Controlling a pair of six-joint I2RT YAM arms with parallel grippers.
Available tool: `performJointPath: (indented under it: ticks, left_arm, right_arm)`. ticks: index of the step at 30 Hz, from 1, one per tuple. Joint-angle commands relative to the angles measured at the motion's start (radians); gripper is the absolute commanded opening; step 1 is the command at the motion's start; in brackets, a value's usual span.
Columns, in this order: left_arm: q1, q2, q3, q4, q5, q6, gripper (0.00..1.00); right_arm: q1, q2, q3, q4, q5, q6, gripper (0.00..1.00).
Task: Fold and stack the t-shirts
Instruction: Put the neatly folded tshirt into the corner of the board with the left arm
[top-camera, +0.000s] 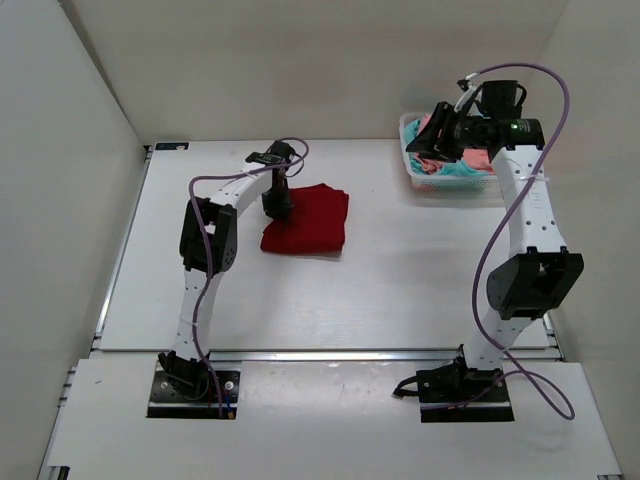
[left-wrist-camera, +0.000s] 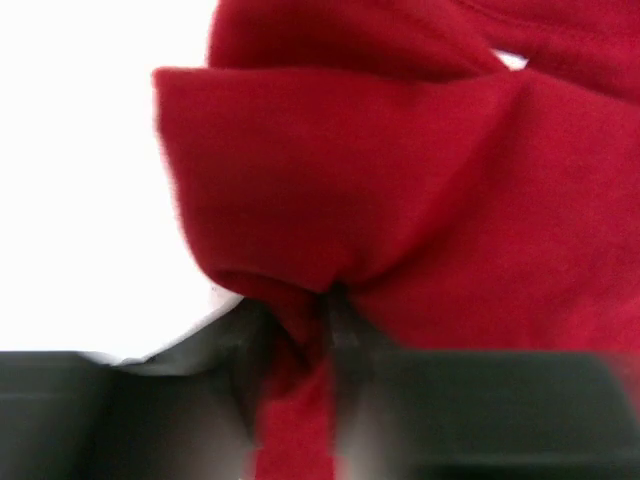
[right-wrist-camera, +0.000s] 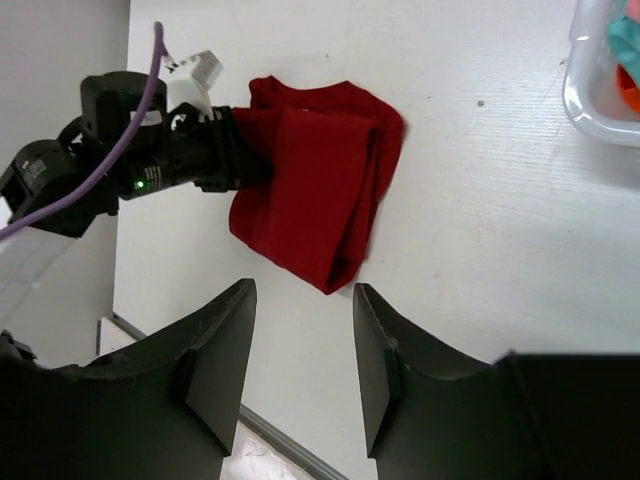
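Observation:
The dark red t-shirt (top-camera: 312, 222) lies folded on the white table, left of centre. It also shows in the right wrist view (right-wrist-camera: 320, 190). My left gripper (top-camera: 275, 206) is shut on its left edge. In the left wrist view a pinch of red cloth (left-wrist-camera: 400, 180) is bunched between the fingers of this gripper (left-wrist-camera: 300, 335). My right gripper (top-camera: 420, 142) hovers open and empty above the white mesh basket's left end; in its own wrist view (right-wrist-camera: 300, 345) it holds nothing. A salmon pink t-shirt (top-camera: 478, 155) and a teal t-shirt (top-camera: 462, 171) lie crumpled in the basket.
The white mesh basket (top-camera: 440, 184) stands at the back right of the table; its corner shows in the right wrist view (right-wrist-camera: 585, 95). White walls enclose the table on the left, back and right. A metal rail runs along the table's front edge (top-camera: 330, 354).

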Motion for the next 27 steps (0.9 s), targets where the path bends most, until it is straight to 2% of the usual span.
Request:
performJointPath:
  ticks: [1,2,3,9,12,15,18,20,25,26,27]
  left_arm:
    - [-0.007,0.063,0.031,-0.183,-0.085,0.053,0.27]
    - [0.001,0.063,0.031,-0.188,-0.074,0.057,0.07]
    - [0.006,0.072,0.034,-0.192,-0.076,0.05,0.0]
    - [0.121,0.089,0.113,-0.251,-0.214,0.04,0.0]
    - [0.248,0.095,0.152,-0.263,-0.269,0.042,0.0]
    - [0.323,0.126,0.207,-0.258,-0.303,0.063,0.0]
    - [0.444,0.213,0.346,-0.26,-0.286,0.082,0.0]
    - [0.472,0.274,0.452,-0.254,-0.271,0.093,0.0]
    - [0.486,0.356,0.572,-0.223,-0.261,0.125,0.0]
    - [0.481,0.376,0.613,-0.215,-0.264,0.12,0.0]
    - [0.477,0.379,0.638,-0.2,-0.261,0.12,0.0]
  right_arm:
    - [-0.048,-0.015,0.03,0.006,-0.075,-0.004,0.41]
    - [-0.051,-0.01,0.031,0.01,-0.089,0.002,0.41]
    - [-0.067,-0.02,0.031,0.017,-0.097,0.001,0.42]
    - [-0.104,-0.066,-0.045,0.014,-0.088,-0.017,0.4]
    - [-0.096,-0.118,-0.117,0.014,-0.083,-0.024,0.4]
    - [-0.073,-0.156,-0.165,0.0,-0.074,-0.021,0.4]
    - [-0.062,-0.182,-0.202,-0.016,-0.088,-0.022,0.39]
    - [-0.039,-0.184,-0.196,-0.058,-0.089,-0.021,0.4]
    - [0.019,-0.175,-0.214,-0.133,-0.089,-0.045,0.37]
    - [0.019,-0.184,-0.22,-0.148,-0.095,-0.047,0.35]
    - [0.022,-0.194,-0.239,-0.144,-0.1,-0.048,0.27]
